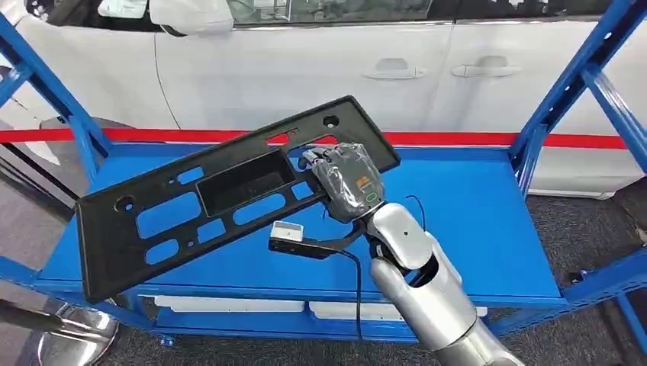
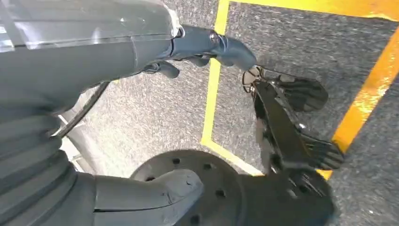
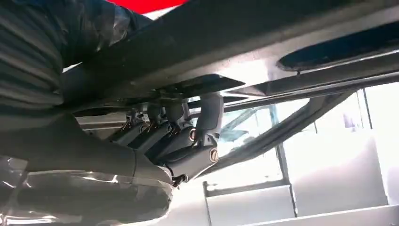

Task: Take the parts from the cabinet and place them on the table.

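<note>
The fingers point(image 3: 188, 132) of the right hand point(image 1: 347, 181) were seen curled up over the edge of a long black plastic panel point(image 1: 229, 194), with the thumb pressed against its other face, so the part was gripped firmly. In the head view the panel was held tilted above the blue shelf point(image 1: 488, 229), its higher end pointing toward the white car point(image 1: 320, 69) behind and its lower end hanging out past the shelf's front edge on the robot's left. The panel was noted to carry several slotted openings and a recessed tray at its middle. Open shelf surface was observed to the right of the hand, bounded by the blue frame uprights point(image 1: 580, 84) at each side. The left hand point(image 2: 141, 56) was recorded hanging over grey carpeted floor point(image 2: 141, 117) marked with yellow lines; its fingers were spread apart and nothing was held.
</note>
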Controlling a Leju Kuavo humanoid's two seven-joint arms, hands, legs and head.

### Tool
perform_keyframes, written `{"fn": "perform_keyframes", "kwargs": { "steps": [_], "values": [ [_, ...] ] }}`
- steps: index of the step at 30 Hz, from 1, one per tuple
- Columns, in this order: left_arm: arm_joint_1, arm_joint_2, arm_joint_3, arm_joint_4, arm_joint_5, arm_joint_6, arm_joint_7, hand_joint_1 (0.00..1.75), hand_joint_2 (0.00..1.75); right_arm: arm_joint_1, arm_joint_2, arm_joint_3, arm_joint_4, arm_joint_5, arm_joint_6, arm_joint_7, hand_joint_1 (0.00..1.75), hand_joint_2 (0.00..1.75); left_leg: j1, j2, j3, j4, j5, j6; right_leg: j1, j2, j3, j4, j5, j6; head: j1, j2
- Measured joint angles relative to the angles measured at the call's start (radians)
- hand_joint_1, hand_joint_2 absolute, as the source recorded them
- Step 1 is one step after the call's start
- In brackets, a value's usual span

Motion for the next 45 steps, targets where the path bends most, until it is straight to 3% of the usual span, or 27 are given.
{"fn": "perform_keyframes", "kwargs": {
  "steps": [1,2,5,6,7,9,10,11,13,15,16,17,20,21,24,26,28,30,32,33,35,36,38,40,41,43,45],
  "values": [
    [-0.002,0.004,0.0,0.0,0.0,0.0,0.0,0.0,1.75,-0.002,0.002,0.0,0.0,-0.001,0.0,0.003,1.75,1.75,-0.004,0.005,0.014,-0.031,-0.019,0.001,0.005,0.0,-0.003,-0.002,0.008,0.006,0.0,0.0],
    [-0.001,0.004,0.0,0.0,-0.001,0.0,-0.002,0.0,1.75,-0.003,0.002,0.0,0.001,-0.002,0.0,0.005,1.75,1.75,-0.008,0.005,0.009,-0.027,0.01,-0.004,-0.001,-0.002,0.001,-0.009,0.017,0.013,0.0,0.0],
    [0.001,0.004,0.0,0.0,-0.029,0.007,-0.004,0.0,1.75,0.007,-0.006,-0.004,-0.005,-0.013,-0.022,0.012,1.75,1.75,-0.015,0.005,-0.004,-0.05,0.038,0.009,-0.002,-0.002,0.004,-0.036,0.054,0.035,0.0,0.0],
    [0.0,-0.01,-0.004,0.0,-0.043,0.013,-0.007,0.0,1.75,0.027,-0.033,-0.015,-0.018,-0.025,-0.045,0.009,1.75,1.75,-0.003,0.014,-0.01,-0.063,0.061,0.012,-0.005,0.002,-0.003,-0.025,0.03,0.041,0.0,0.0],
    [-0.002,-0.022,-0.009,0.0,-0.056,0.027,-0.009,0.0,1.75,0.051,-0.062,-0.033,-0.041,-0.047,-0.067,-0.003,1.75,1.75,-0.003,0.009,-0.022,-0.069,0.078,0.025,-0.005,0.003,-0.015,0.007,-0.033,0.045,0.001,0.0],
    [0.002,-0.043,-0.015,0.0,-0.074,0.05,-0.016,0.0,1.75,0.106,-0.126,-0.083,-0.079,-0.094,-0.098,-0.037,1.75,1.75,-0.004,0.005,-0.054,-0.068,0.102,0.033,-0.008,0.003,-0.046,0.142,-0.156,0.053,0.001,0.0],
    [0.005,-0.056,-0.017,0.0,-0.081,0.059,-0.017,0.0,1.75,0.136,-0.151,-0.115,-0.094,-0.108,-0.1,-0.06,1.75,1.75,-0.005,0.005,-0.073,-0.066,0.114,0.033,-0.009,0.003,-0.059,0.218,-0.19,0.058,0.001,0.0],
    [0.006,-0.067,-0.019,0.0,-0.087,0.063,-0.017,0.0,1.75,0.161,-0.174,-0.145,-0.104,-0.112,-0.099,-0.078,1.75,1.75,-0.005,0.006,-0.09,-0.063,0.124,0.031,-0.009,0.003,-0.059,0.261,-0.185,0.06,0.0,0.0],
    [0.007,-0.08,-0.024,0.0,-0.088,0.066,-0.016,0.0,1.75,0.201,-0.197,-0.194,-0.12,-0.114,-0.095,-0.093,1.75,1.75,-0.005,0.01,-0.124,-0.053,0.141,0.027,-0.012,0.003,-0.012,0.241,-0.117,0.063,0.0,0.0],
    [0.005,-0.09,-0.03,0.0,-0.089,0.069,-0.016,0.0,1.75,0.212,-0.211,-0.219,-0.135,-0.114,-0.088,-0.097,1.75,1.75,-0.005,0.016,-0.16,-0.035,0.156,0.019,-0.014,0.002,0.105,0.102,-0.079,0.062,0.001,0.0],
    [0.003,-0.092,-0.032,-0.001,-0.089,0.07,-0.015,0.0,1.75,0.212,-0.214,-0.223,-0.145,-0.114,-0.087,-0.098,1.75,1.75,-0.007,0.018,-0.173,-0.027,0.159,0.014,-0.013,0.002,0.17,0.022,-0.122,0.058,0.0,0.0],
    [0.001,-0.095,-0.033,-0.001,-0.089,0.07,-0.013,0.0,1.75,0.217,-0.219,-0.229,-0.157,-0.113,-0.085,-0.098,1.75,1.75,-0.011,0.02,-0.18,-0.018,0.164,0.01,-0.007,0.005,0.201,-0.049,-0.149,0.049,-0.001,0.0],
    [0.002,-0.098,-0.033,-0.008,-0.089,0.071,-0.006,0.0,1.75,0.24,-0.226,-0.245,-0.166,-0.111,-0.076,-0.098,1.75,1.75,-0.011,0.019,-0.186,-0.022,0.192,-0.006,-0.005,0.0,0.182,-0.043,-0.132,0.027,0.0,0.0],
    [0.004,-0.097,-0.033,-0.01,-0.089,0.072,-0.003,0.0,1.75,0.243,-0.227,-0.246,-0.167,-0.111,-0.072,-0.097,1.75,1.75,-0.007,0.017,-0.193,-0.014,0.18,-0.012,-0.012,-0.007,0.174,-0.045,-0.118,0.015,0.0,0.0],
    [0.01,-0.098,-0.033,-0.016,-0.089,0.072,0.004,0.0,1.75,0.248,-0.23,-0.249,-0.169,-0.108,-0.07,-0.095,1.75,1.75,-0.002,0.015,-0.238,0.142,0.006,-0.028,-0.011,-0.009,0.138,-0.043,-0.087,0.002,0.0,0.0],
    [0.009,-0.099,-0.033,-0.021,-0.089,0.07,0.01,0.0,1.75,0.251,-0.231,-0.25,-0.169,-0.108,-0.07,-0.094,1.75,1.75,-0.002,0.015,-0.257,0.269,-0.044,-0.031,-0.01,-0.009,0.106,-0.039,-0.065,0.002,0.0,0.0],
    [0.009,-0.102,-0.033,-0.026,-0.091,0.068,0.019,0.0,1.75,0.259,-0.231,-0.25,-0.169,-0.107,-0.071,-0.094,1.75,1.75,-0.002,0.015,-0.214,0.264,0.011,-0.027,-0.009,-0.009,0.074,-0.033,-0.045,0.005,0.0,0.0],
    [0.011,-0.103,-0.033,-0.034,-0.098,0.064,0.028,0.0,1.75,0.265,-0.231,-0.252,-0.169,-0.105,-0.071,-0.094,1.75,1.75,-0.004,0.014,-0.093,0.121,0.07,-0.012,-0.005,-0.008,0.049,-0.03,-0.025,0.009,0.0,0.0],
    [0.008,-0.103,-0.033,-0.043,-0.098,0.062,0.032,0.0,1.75,0.265,-0.231,-0.254,-0.169,-0.104,-0.072,-0.094,1.75,1.75,-0.011,0.013,0.02,-0.05,0.014,0.005,-0.002,-0.008,0.039,-0.029,-0.007,0.018,0.0,0.0],
    [0.009,-0.103,-0.033,-0.045,-0.099,0.061,0.033,0.0,1.75,0.267,-0.231,-0.254,-0.168,-0.103,-0.072,-0.094,1.75,1.75,-0.013,0.013,0.01,-0.044,0.02,0.002,-0.006,-0.011,0.042,-0.036,0.003,0.026,0.0,0.0],
    [0.011,-0.104,-0.033,-0.05,-0.101,0.057,0.037,0.0,1.75,0.268,-0.231,-0.254,-0.167,-0.103,-0.072,-0.095,1.75,1.75,-0.021,0.012,0.0,-0.053,0.037,0.014,-0.012,-0.012,0.043,-0.047,0.026,0.039,0.0,0.0],
    [0.012,-0.106,-0.033,-0.052,-0.104,0.056,0.039,0.0,1.75,0.269,-0.231,-0.255,-0.167,-0.103,-0.072,-0.095,1.75,1.75,-0.011,0.013,-0.005,-0.072,0.061,0.024,-0.007,-0.011,0.038,-0.05,0.031,0.046,0.0,0.0],
    [0.011,-0.109,-0.033,-0.057,-0.107,0.056,0.04,0.0,1.75,0.271,-0.232,-0.259,-0.166,-0.103,-0.072,-0.095,1.75,1.75,-0.011,0.02,-0.026,-0.077,0.09,0.041,-0.013,-0.004,0.013,0.008,-0.068,0.05,0.0,0.0],
    [0.012,-0.109,-0.033,-0.062,-0.109,0.055,0.043,0.0,1.75,0.273,-0.233,-0.263,-0.166,-0.104,-0.071,-0.095,1.75,1.75,-0.013,0.02,-0.064,-0.074,0.116,0.042,-0.015,-0.003,-0.021,0.154,-0.187,0.058,0.0,0.0],
    [0.012,-0.109,-0.033,-0.063,-0.112,0.055,0.045,0.0,1.75,0.274,-0.233,-0.265,-0.164,-0.104,-0.071,-0.095,1.75,1.75,-0.014,0.02,-0.084,-0.071,0.13,0.042,-0.015,-0.003,-0.032,0.222,-0.21,0.061,0.0,0.0],
    [0.013,-0.11,-0.033,-0.066,-0.118,0.053,0.048,0.0,1.75,0.275,-0.233,-0.268,-0.159,-0.104,-0.07,-0.095,1.75,1.75,-0.014,0.02,-0.126,-0.06,0.153,0.038,-0.016,-0.003,-0.01,0.256,-0.162,0.064,0.0,0.0],
    [0.014,-0.113,-0.033,-0.068,-0.118,0.052,0.05,0.0,1.75,0.274,-0.233,-0.269,-0.158,-0.104,-0.069,-0.095,1.75,1.75,-0.013,0.019,-0.166,-0.044,0.172,0.031,-0.017,-0.003,0.09,0.146,-0.094,0.062,0.0,0.0]
  ]
}}
